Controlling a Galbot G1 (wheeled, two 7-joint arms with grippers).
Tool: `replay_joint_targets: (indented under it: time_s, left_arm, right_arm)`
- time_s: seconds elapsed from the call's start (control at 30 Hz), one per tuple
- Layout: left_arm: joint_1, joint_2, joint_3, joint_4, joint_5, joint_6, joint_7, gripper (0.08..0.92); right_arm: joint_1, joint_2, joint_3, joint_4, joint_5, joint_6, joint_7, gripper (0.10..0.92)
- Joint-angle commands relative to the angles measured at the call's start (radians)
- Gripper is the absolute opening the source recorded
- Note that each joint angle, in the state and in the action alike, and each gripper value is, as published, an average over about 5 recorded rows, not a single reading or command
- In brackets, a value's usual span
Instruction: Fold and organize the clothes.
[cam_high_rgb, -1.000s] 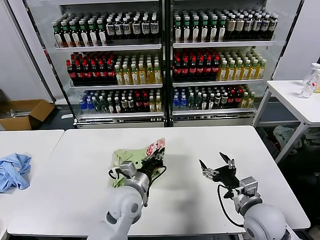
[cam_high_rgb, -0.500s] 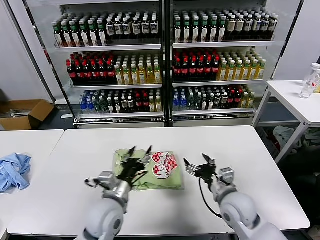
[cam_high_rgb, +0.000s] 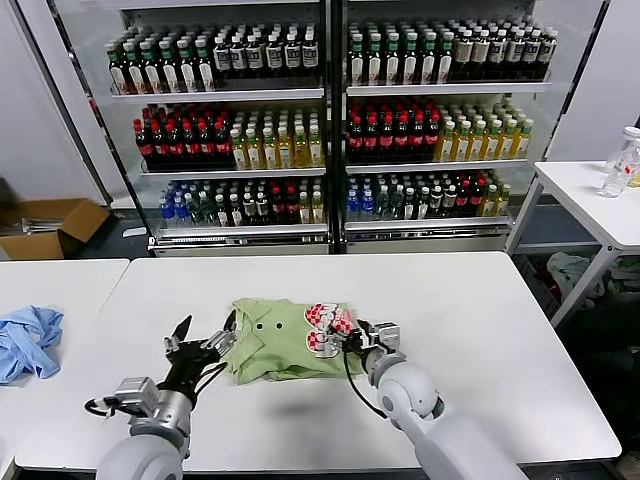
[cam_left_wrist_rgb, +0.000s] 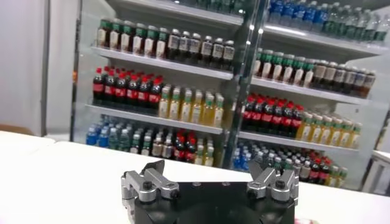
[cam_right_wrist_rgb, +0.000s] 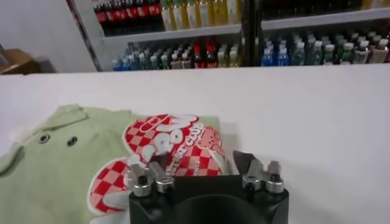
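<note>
The light green polo shirt (cam_high_rgb: 275, 345) lies folded on the white table (cam_high_rgb: 480, 310), collar and buttons to the left and the red-and-white graphic (cam_high_rgb: 325, 325) on its right part. My left gripper (cam_high_rgb: 195, 348) is open and empty, just off the shirt's left edge; in the left wrist view (cam_left_wrist_rgb: 207, 173) nothing is between its fingers. My right gripper (cam_high_rgb: 355, 338) is open at the shirt's right edge. In the right wrist view (cam_right_wrist_rgb: 200, 164) one finger stands over the graphic (cam_right_wrist_rgb: 164, 146) and the other over bare table, with the shirt (cam_right_wrist_rgb: 67, 170) spreading beyond.
A light blue garment (cam_high_rgb: 25, 340) lies on the neighbouring table at the left. Glass-door coolers full of bottles (cam_high_rgb: 330, 120) stand behind the table. A cardboard box (cam_high_rgb: 50, 225) sits on the floor at the left. A small white side table (cam_high_rgb: 600, 195) stands at the right.
The shirt, held up by my left gripper a second ago, now lies flat and folded. My left gripper has let go and moved left off it. My right gripper has moved left to the shirt's edge.
</note>
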Motion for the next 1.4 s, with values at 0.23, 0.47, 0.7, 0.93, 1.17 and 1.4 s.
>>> replay_joint_targets:
  time_s: [0.23,0.47,0.7,0.93,1.17,1.4]
  left_arm:
    - [0.116,0.005,-0.073,-0.06,0.007,-0.024,0.002,0.822]
    - [0.131,-0.001,-0.056,-0.099,0.026,-0.01,0.003,0.823]
    - [0.146,-0.021,-0.017,-0.109,0.077,-0.015,0.01,0.823]
    - [0.173,-0.037,-0.006,-0.142,0.109,-0.021,0.021,0.823]
    - [0.224,-0.065,-0.008,-0.207,0.141,-0.02,0.038,0.823]
    - [0.259,-0.07,0.0,-0.232,0.183,-0.038,0.076,0.823]
  right_arm:
    - [0.048,-0.049,-0.002,-0.067,-0.043,0.022,-0.015,0.507]
    - [-0.01,-0.177,0.152,-0.031,-0.239,0.11,-0.156,0.299]
    - [-0.153,-0.265,0.294,0.09,-0.302,0.224,-0.231,0.127]
    - [-0.363,-0.265,0.395,0.31,-0.364,0.351,-0.181,0.199]
    - [-0.574,-0.243,0.536,0.51,-0.429,0.371,-0.184,0.398]
    - [-0.684,-0.161,0.581,0.584,-0.467,0.44,-0.163,0.597]
